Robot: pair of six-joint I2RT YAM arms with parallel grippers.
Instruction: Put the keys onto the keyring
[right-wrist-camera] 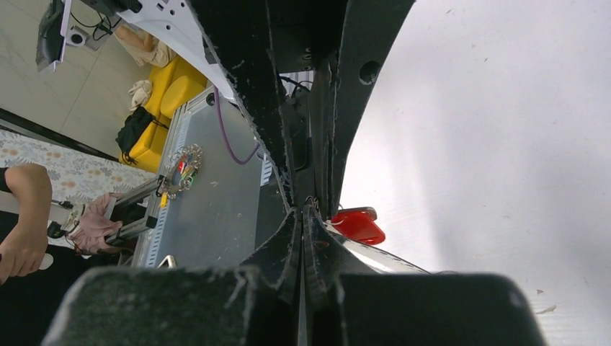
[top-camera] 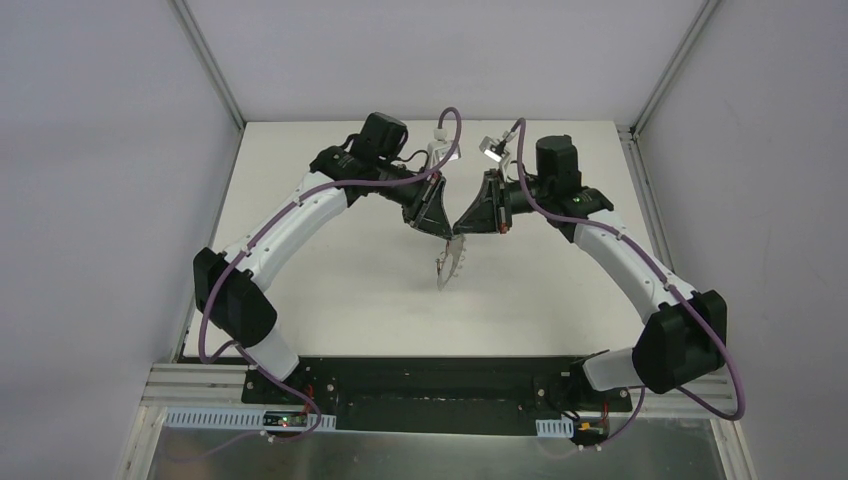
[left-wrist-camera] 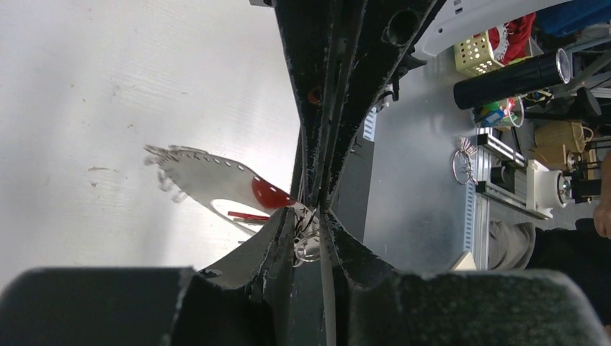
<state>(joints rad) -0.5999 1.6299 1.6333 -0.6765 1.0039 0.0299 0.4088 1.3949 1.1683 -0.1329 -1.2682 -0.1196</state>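
Observation:
The keyring (top-camera: 447,262) is a thin grey band that hangs above the table's middle, below the two meeting grippers. In the left wrist view the keyring (left-wrist-camera: 205,176) shows small holes and wire loops along its edge. My left gripper (top-camera: 438,230) is slightly open around the band's edge, with a wire loop (left-wrist-camera: 310,249) between its fingers (left-wrist-camera: 284,238). My right gripper (top-camera: 460,228) is shut tip to tip against it. The red-headed key (right-wrist-camera: 358,225) sits right at its fingertips and also shows in the left wrist view (left-wrist-camera: 270,193). The dark-tagged key is hidden.
The white table (top-camera: 330,270) has metal posts at its back corners. Beyond its near edge lies a grey metal bench (left-wrist-camera: 418,187) with another ring of keys (right-wrist-camera: 180,167), boxes and a person's arm (right-wrist-camera: 25,216).

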